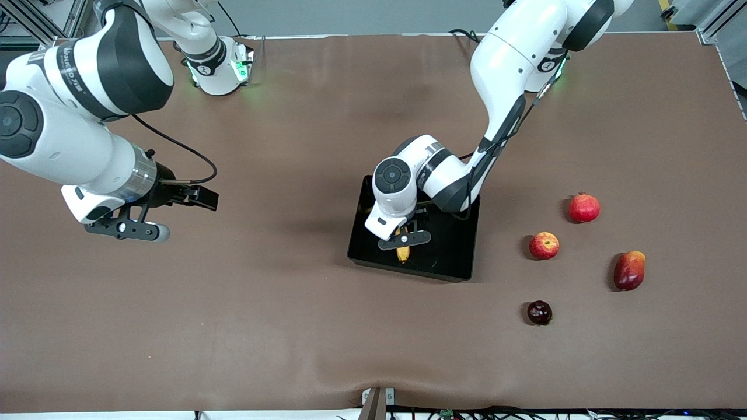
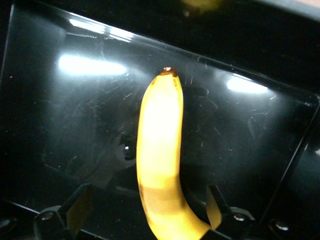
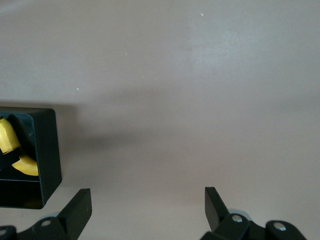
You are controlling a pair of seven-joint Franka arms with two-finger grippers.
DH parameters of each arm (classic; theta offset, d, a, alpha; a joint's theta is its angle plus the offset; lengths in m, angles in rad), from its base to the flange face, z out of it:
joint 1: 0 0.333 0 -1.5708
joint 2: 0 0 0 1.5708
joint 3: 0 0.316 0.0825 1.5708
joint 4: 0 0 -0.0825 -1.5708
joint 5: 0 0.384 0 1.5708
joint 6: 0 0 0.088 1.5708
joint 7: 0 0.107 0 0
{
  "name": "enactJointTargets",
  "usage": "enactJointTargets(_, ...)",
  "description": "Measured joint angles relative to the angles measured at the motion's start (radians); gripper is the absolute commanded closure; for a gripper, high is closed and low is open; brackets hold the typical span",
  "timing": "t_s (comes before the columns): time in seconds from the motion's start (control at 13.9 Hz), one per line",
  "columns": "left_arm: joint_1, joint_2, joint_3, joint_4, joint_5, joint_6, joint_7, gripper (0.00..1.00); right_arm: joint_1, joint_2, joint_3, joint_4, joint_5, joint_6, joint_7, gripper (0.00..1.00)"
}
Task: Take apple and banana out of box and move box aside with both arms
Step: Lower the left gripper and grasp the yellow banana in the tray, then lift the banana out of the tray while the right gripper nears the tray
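The black box (image 1: pixel 449 256) sits mid-table. The yellow banana (image 1: pixel 402 252) lies inside it on the glossy floor (image 2: pixel 250 130). My left gripper (image 1: pixel 404 239) hangs low over the box and is open. In the left wrist view the banana (image 2: pixel 160 150) runs between the fingers (image 2: pixel 216 205), close to one of them, and my left gripper (image 2: pixel 147 207) straddles its curved part. The red apple (image 1: pixel 544 245) rests on the table toward the left arm's end. My right gripper (image 1: pixel 128 229) is open and empty over bare table (image 3: pixel 148 205); its view catches the box corner (image 3: pixel 47 150) and the banana (image 3: pixel 10 137).
Near the apple lie a red pomegranate (image 1: pixel 584 207), a red-and-yellow mango (image 1: pixel 629 270) and a small dark red fruit (image 1: pixel 539 312). The brown table cover (image 1: pixel 262 303) has a ripple near the front edge. A small bracket (image 1: pixel 376 399) stands at that edge.
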Motion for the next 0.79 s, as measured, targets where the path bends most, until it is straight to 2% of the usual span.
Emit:
enactJointTargets(0.29, 0.0, 0.02, 0.0, -0.024, 0.0, 0.089, 0.02, 0.0, -0.002, 0.006, -0.004, 0.0, 0.0, 0.0, -0.023, 0.0)
enactJointTargets(0.5, 0.0, 0.036, 0.0, -0.035, 0.0, 0.109, 0.039, 0.41, -0.003, 0.008, -0.005, 0.0, 0.0, 0.001, -0.027, 0.0)
enactJointTargets(0.65, 0.0, 0.038, 0.0, -0.039, 0.0, 0.11, 0.06, 0.8, -0.003, 0.008, -0.005, 0.0, 0.0, 0.002, -0.028, 0.0)
enactJointTargets(0.72, 0.0, 0.038, 0.0, -0.039, 0.0, 0.111, 0.063, 0.96, -0.003, 0.008, -0.005, 0.0, 0.0, 0.002, -0.028, 0.0)
enactJointTargets(0.79, 0.0, 0.038, 0.001, -0.039, 0.0, 0.111, 0.063, 1.0, -0.003, 0.008, -0.005, 0.0, 0.0, 0.002, -0.028, 0.0)
